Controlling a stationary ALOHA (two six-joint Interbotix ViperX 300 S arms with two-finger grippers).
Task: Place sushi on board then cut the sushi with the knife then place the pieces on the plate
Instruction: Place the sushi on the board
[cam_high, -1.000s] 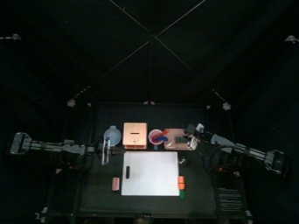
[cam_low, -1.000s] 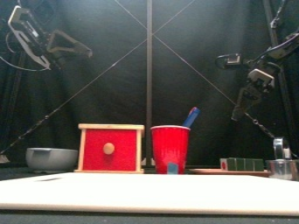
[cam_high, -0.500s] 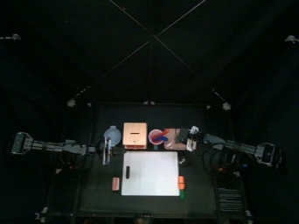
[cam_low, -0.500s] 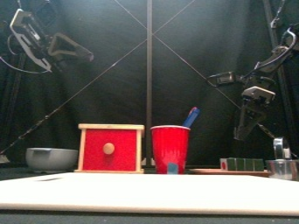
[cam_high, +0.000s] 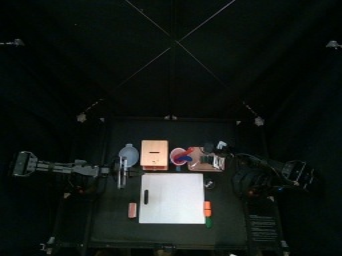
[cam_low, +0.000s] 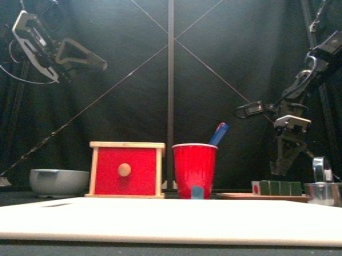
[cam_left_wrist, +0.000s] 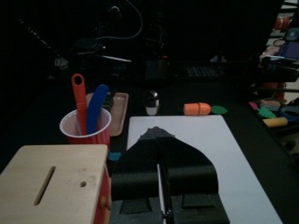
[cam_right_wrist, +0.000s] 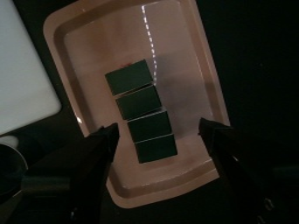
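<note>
While the left gripper (cam_low: 43, 52) sits parked at upper left of the front view, its jaws look closed on nothing, though the wrist view is dark. Moving right along the bottom: wooden box (cam_low: 127, 170), red cup (cam_low: 195, 168) with knives, white board (cam_low: 160, 222) in the foreground.

At lower right, the sushi (cam_right_wrist: 142, 118) lies as a row of four blocks in the pink tray (cam_right_wrist: 117, 35), not yet on the board. The right gripper (cam_right_wrist: 160, 131) hovers over it, jaws spread wide either side of the row and empty.

To grasp well: centre on the row, lower straight down, and close gently so the blocks likely stay joined.
</note>
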